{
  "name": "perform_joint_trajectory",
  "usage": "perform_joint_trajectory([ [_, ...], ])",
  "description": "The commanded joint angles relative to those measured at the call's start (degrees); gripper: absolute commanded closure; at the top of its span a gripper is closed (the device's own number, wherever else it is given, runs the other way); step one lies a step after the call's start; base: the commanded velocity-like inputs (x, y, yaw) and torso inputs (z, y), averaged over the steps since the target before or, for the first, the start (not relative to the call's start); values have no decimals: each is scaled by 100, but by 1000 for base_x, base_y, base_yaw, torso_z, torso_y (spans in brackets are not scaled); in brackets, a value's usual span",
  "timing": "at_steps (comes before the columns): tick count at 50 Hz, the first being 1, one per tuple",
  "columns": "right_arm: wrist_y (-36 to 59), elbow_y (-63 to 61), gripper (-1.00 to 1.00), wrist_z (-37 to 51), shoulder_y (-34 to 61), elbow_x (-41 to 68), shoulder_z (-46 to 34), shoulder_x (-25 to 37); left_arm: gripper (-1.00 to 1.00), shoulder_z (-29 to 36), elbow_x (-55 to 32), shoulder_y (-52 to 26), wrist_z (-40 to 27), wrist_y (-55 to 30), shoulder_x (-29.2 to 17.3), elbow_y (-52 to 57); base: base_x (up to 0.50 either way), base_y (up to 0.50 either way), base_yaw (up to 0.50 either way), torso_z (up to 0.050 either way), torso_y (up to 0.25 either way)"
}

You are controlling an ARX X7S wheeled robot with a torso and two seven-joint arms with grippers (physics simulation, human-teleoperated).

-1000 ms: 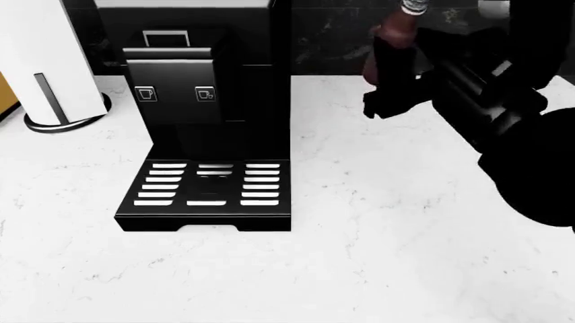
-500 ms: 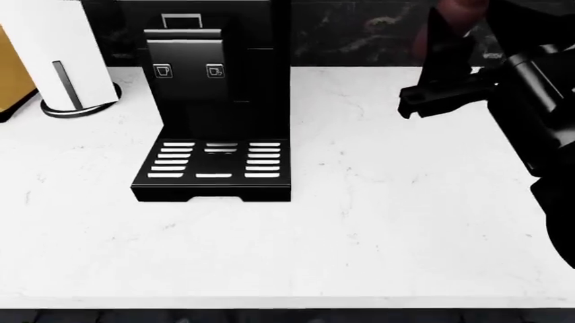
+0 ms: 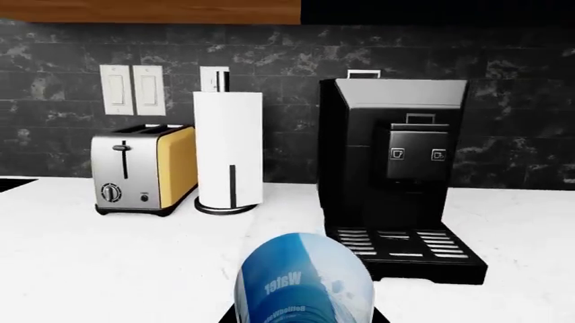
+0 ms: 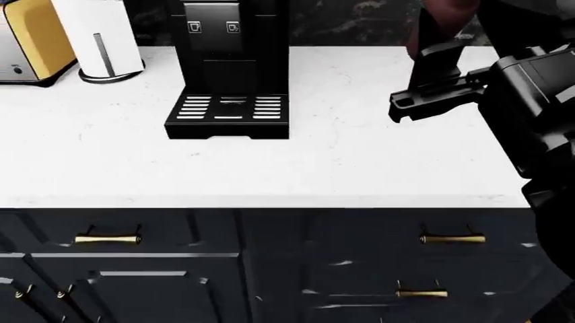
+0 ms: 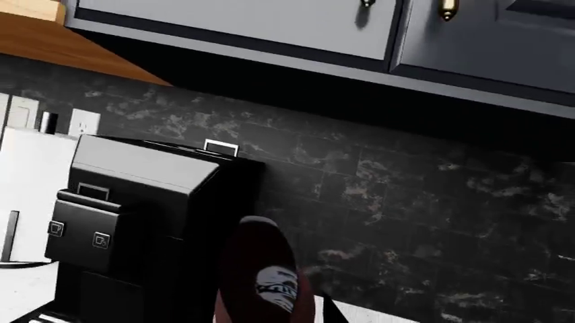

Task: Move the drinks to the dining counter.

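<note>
The clear water bottle (image 3: 303, 279) with its blue label fills the near part of the left wrist view, and my left gripper (image 3: 303, 317) is shut on it. Only black finger edges show beside the bottle. The dark brown beer bottle (image 5: 258, 269) is held in my right gripper (image 5: 269, 317), raised in front of the dark backsplash. In the head view that right gripper (image 4: 437, 37) is at the upper right, above the marble counter, with the brown beer bottle (image 4: 449, 9) partly cut off by the frame. The left gripper is outside the head view. The dining counter is out of view.
A white marble counter (image 4: 359, 161) sits on navy cabinets (image 4: 269, 269) with brass handles. On it stand a black coffee machine (image 4: 231, 60), a paper towel roll (image 4: 97, 37) and a yellow toaster (image 4: 27, 37). A dark stone backsplash (image 3: 521, 94) rises behind.
The head view has drawn back from the marble counter, so its front edge and the navy cabinets now show. The right gripper still holds the beer bottle at the upper right.
</note>
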Motion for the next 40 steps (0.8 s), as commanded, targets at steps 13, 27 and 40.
perform_joint_trajectory([
  [13,9,12,100,-28,11,-137,-61,-1,100,-166,-20,-25,15,-89,91,-27,-500,-179,0,1,0],
  [27,33,1,100,-3,53,-162,-123,13,100,-260,-106,17,-40,-88,79,-10,-500,-273,0,1,0],
  [40,51,48,100,26,105,-165,-171,8,100,-146,-68,-6,-59,4,6,-13,-500,-39,0,0,0],
])
